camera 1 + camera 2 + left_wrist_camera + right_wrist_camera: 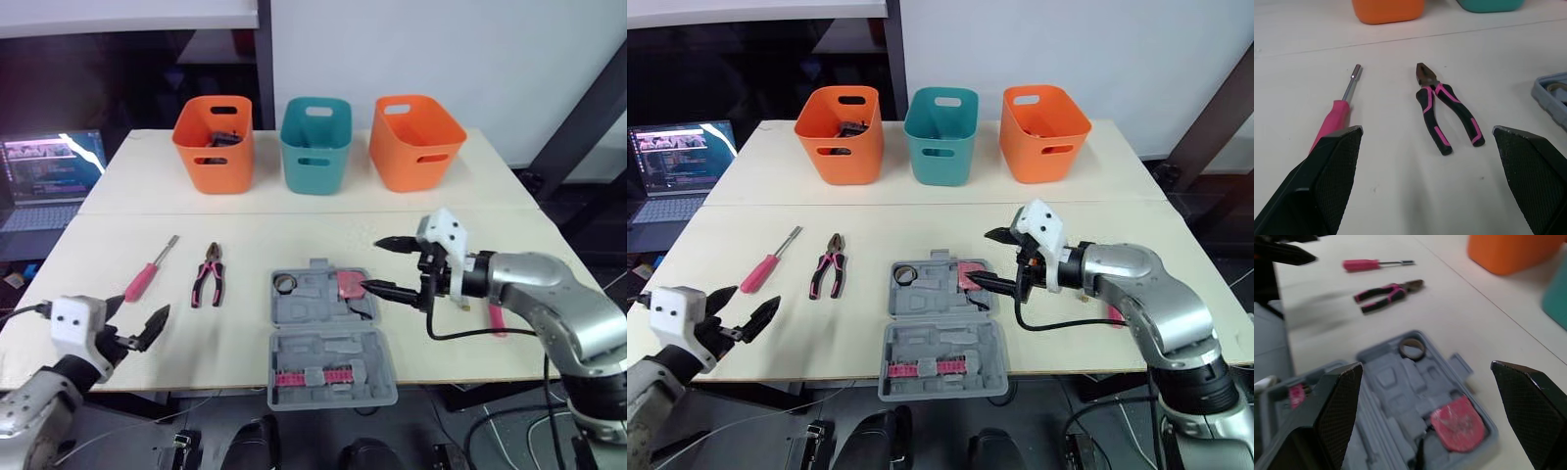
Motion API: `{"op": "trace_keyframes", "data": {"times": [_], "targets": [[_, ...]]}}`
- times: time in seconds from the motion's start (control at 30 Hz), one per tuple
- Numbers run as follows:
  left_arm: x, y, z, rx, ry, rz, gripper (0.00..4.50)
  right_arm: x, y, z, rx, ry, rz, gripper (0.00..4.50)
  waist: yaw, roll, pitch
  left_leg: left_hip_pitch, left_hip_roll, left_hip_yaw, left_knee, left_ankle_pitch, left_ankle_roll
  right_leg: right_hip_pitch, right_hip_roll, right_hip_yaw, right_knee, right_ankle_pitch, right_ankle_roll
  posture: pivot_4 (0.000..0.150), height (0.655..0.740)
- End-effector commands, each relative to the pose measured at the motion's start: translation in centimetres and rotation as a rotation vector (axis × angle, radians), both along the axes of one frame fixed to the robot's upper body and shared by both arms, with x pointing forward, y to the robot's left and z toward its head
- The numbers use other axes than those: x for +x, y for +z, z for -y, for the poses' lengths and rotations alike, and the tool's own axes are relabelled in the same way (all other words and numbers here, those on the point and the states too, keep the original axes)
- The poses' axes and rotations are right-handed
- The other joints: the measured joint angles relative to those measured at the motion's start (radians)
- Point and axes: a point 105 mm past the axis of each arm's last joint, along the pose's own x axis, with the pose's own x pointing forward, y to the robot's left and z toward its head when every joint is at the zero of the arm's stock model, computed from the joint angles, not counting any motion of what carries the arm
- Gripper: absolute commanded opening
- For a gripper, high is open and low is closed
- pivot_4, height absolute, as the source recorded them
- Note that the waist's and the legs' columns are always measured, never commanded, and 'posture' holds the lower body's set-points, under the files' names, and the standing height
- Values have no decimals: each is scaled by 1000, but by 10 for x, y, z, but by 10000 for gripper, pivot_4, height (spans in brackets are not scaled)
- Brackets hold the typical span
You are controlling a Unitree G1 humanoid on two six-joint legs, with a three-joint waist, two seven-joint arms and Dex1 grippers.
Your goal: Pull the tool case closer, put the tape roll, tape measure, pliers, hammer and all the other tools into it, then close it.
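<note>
The grey tool case (323, 348) lies open near the table's front edge. A tape roll (285, 284) and a pink tape measure (351, 285) sit in its far half. My right gripper (371, 264) hovers open just right of the tape measure, with nothing between its fingers. Pink-and-black pliers (208, 274) and a pink screwdriver (147, 271) lie left of the case. My left gripper (145, 304) is open and empty at the front left edge, short of both tools. A pink handle (497, 320) pokes out behind my right forearm.
Along the back of the table stand an orange bin (215, 143) with dark items inside, a teal bin (315, 144) and another orange bin (415, 141). A laptop (49, 176) sits off the table to the left.
</note>
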Motion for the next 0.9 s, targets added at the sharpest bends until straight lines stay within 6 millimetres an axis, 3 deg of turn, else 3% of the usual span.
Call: {"op": "trace_keyframes", "data": {"times": [0.03,0.2,0.43,0.67,0.77,0.9], "targets": [[3,5,9,7,6,1,45000,-5,14,-8,-2,57,35,44434,0,0,0,0,0,0,0,0,0,0,0,0,0,0,0,1500,7400],[24,6,19,-1,-4,-52,45000,-6,19,-13,-7,56,52,44434,3,0,0,0,0,0,0,0,0,0,0,0,0,0,0,1500,7400],[79,14,46,-48,-57,-135,45000,-2,24,-10,-10,-10,91,44434,2,0,0,0,0,0,2,0,0,1,1,0,1,1,1,1500,7400],[138,18,50,-59,99,-134,45000,5,30,-1,-28,-115,124,44434,2,-1,0,0,2,-1,3,1,-1,1,5,1,2,1,2,1500,7400],[147,14,52,-60,133,-141,45000,5,30,1,-33,-136,120,44434,-1,-1,0,0,3,-1,3,1,-1,1,6,1,1,1,2,1500,7400],[149,-7,52,-76,177,-204,45000,8,32,3,-22,-172,112,44434,1,-1,0,0,4,0,3,1,-2,0,7,1,2,1,2,1500,7400]]}}
